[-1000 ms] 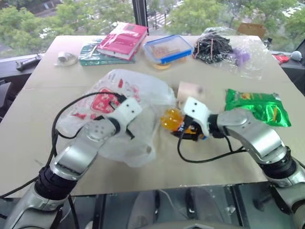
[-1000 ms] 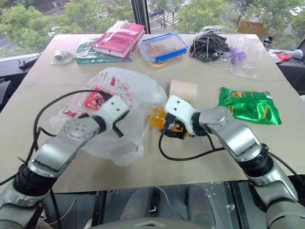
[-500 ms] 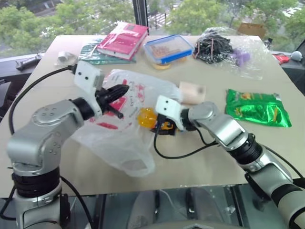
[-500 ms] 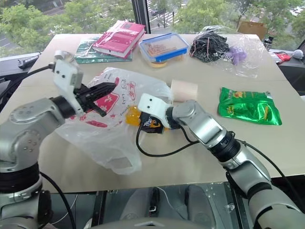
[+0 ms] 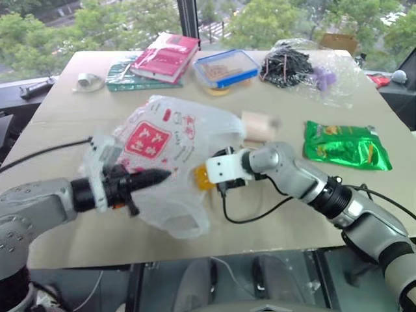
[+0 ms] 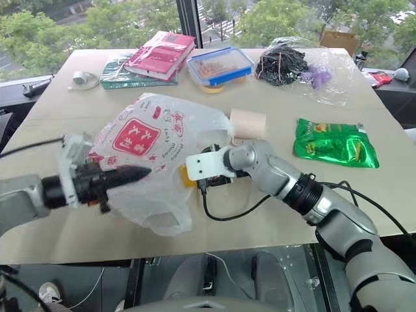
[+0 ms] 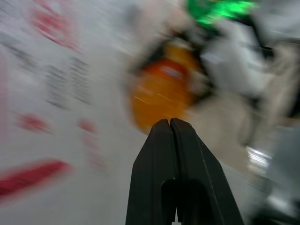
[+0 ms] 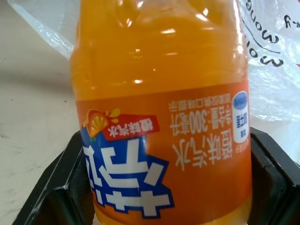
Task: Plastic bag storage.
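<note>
The right wrist view shows the right gripper [image 8: 161, 187] clamped on an orange drink bottle [image 8: 159, 93], hard to see from the head views. The left gripper [image 6: 140, 173], fingers closed, hovers empty over the plastic bag [image 6: 156, 140], mid-table. Bare table [image 6: 260, 221] lies along the near edge.

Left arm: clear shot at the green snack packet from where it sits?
Probably not. The left gripper is shut over the plastic bag, and between it and the green snack packet lie the bag and the right gripper closed on the orange drink bottle.
</note>
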Controlling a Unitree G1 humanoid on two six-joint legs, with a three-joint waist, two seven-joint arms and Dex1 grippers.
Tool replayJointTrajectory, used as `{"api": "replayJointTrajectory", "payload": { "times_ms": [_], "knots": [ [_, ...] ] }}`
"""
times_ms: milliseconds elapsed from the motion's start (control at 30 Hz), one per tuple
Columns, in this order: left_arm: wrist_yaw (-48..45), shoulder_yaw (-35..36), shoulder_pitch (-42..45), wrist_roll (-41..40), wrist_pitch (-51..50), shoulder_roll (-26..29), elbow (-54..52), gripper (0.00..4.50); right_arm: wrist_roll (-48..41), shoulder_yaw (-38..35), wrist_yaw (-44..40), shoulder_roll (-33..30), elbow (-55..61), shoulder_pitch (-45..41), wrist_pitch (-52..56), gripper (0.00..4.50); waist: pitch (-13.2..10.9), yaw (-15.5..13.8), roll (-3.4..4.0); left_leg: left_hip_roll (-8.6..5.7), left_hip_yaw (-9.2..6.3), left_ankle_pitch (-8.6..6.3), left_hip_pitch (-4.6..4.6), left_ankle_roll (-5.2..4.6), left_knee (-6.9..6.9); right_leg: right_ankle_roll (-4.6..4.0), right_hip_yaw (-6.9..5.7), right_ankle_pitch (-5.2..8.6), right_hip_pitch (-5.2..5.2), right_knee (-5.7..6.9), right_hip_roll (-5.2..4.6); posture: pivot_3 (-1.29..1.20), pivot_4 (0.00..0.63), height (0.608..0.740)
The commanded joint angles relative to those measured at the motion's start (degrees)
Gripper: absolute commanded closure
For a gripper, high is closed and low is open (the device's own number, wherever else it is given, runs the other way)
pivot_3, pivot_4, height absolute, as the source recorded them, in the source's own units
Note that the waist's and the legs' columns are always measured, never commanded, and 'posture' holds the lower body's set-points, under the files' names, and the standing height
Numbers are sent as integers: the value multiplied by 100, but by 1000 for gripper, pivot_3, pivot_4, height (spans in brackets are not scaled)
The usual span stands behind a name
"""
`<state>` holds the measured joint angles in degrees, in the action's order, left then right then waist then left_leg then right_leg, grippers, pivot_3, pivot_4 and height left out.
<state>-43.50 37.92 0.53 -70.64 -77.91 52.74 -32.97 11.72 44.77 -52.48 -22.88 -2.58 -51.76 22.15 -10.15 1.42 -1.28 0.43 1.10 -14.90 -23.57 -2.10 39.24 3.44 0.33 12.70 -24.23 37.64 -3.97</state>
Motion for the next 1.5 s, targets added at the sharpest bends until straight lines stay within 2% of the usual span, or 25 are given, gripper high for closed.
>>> {"api": "replayJointTrajectory", "payload": {
  "times_ms": [33, 100, 167, 300, 433, 567, 733, 767, 833, 900, 933, 1067, 1200, 1300, 1500],
  "knots": [
    [-116, 204, -570, -794, -170, 317, -516, 3136, 29, -426, -171, -242, 245, 197, 158, 1301, -2, -41, 4, -1, -4, 0, -1, 0, 0, -3, -4, 2, 0, -1, -3, 0, 150, 740],
    [-115, 70, -877, -965, -141, 433, -723, 2342, 49, -575, -258, -437, 444, 353, 264, 1301, -2, -89, 3, -7, -7, 0, -5, 0, 0, -19, -9, 11, 0, -3, -9, 0, 150, 740],
    [-55, -97, -1077, -1157, -88, 485, -780, 2342, 37, -757, -340, -659, 729, 518, 464, 1301, -3, -122, 5, -11, -15, 0, -9, 0, 0, -25, -17, 15, 1, -9, -14, 0, 150, 740],
    [318, -776, -969, -644, 373, 335, -830, 2342, -46, -1109, -445, -957, 1370, 796, 1007, 1301, -3, -166, 10, -14, -15, -1, -12, 0, -1, -26, -18, 15, 2, -13, -15, 0, 150, 740],
    [964, -2006, -474, 235, 868, -219, -716, 2342, -76, -1465, -437, -1205, 1968, 1029, 1680, 1301, -4, -162, 14, -13, -8, -1, -10, 0, -4, -30, -13, 17, 1, -12, -9, 0, 150, 740],
    [1188, -2868, 13, 610, 1014, -702, -448, 2342, -152, -1693, -466, -1457, 2619, 1258, 2307, 1301, -6, -145, 12, -13, -5, -2, -16, -2, -6, -29, -11, 17, -2, -16, -6, 0, 150, 740],
    [1429, -3246, 517, 672, 1063, -1314, 107, 2342, -302, -1846, -383, -1570, 3212, 1481, 2924, 1301, -5, -122, 11, -11, -9, -14, -16, -25, -5, -27, -15, 16, 0, -18, -4, 0, 150, 740],
    [1409, -3259, 539, 767, 1151, -1349, 128, 2568, -328, -1859, -350, -1574, 3276, 1512, 2996, 1301, -5, -98, 11, -11, -10, -15, -17, -26, -4, -10, -16, 6, 0, -19, -4, 0, 150, 740],
    [1259, -3182, 494, 800, 1326, -1367, 108, 3044, -386, -1867, -280, -1549, 3350, 1549, 3096, 1301, -5, -69, 11, -11, -8, -15, -17, -27, -4, -6, -14, 4, 0, -18, -3, 0, 150, 740],
    [1062, -2831, 441, 491, 1494, -1378, 88, 4062, -501, -1895, -206, -1455, 3351, 1562, 3136, 1301, -5, -66, 11, -9, -8, -15, -17, -26, -5, -7, -14, 5, -1, -19, -3, 0, 150, 740],
    [993, -2590, 435, 228, 1529, -1364, 122, 4433, -576, -1919, -161, -1367, 3313, 1550, 3127, 1301, -5, -64, 11, -9, -8, -15, -17, -26, -5, -7, -14, 5, -1, -18, -3, 0, 150, 740],
    [867, -1417, 317, -1325, 1598, -1070, 329, 4433, -881, -1912, -67, -903, 2985, 1367, 2820, 1301, -6, -51, 11, -1, -9, -15, -16, -26, -4, -7, -15, 5, -2, -18, 0, 0, 150, 740],
    [919, -189, -14, -2992, 1665, -278, 311, 4433, -738, -1558, 77, -461, 2152, 959, 1883, 1301, -9, -38, 9, 0, -9, -13, -16, -24, -3, -7, -15, 5, -3, -17, -2, 0, 150, 740],
    [836, 183, -396, -3460, 1675, 55, 0, 4433, -612, -1390, 145, -192, 1661, 659, 1302, 1301, -10, -57, 12, -3, -8, -10, -15, -18, -5, -15, -16, 10, -3, -20, -5, 0, 150, 740],
    [1101, 426, -989, -3638, 2209, -108, -712, 4433, -621, -1042, -65, 450, 997, 158, 612, 1301, -9, -66, 11, -6, -12, -2, -19, -3, -9, -27, -21, 17, -2, -28, -3, 0, 150, 740]
  ]
}}
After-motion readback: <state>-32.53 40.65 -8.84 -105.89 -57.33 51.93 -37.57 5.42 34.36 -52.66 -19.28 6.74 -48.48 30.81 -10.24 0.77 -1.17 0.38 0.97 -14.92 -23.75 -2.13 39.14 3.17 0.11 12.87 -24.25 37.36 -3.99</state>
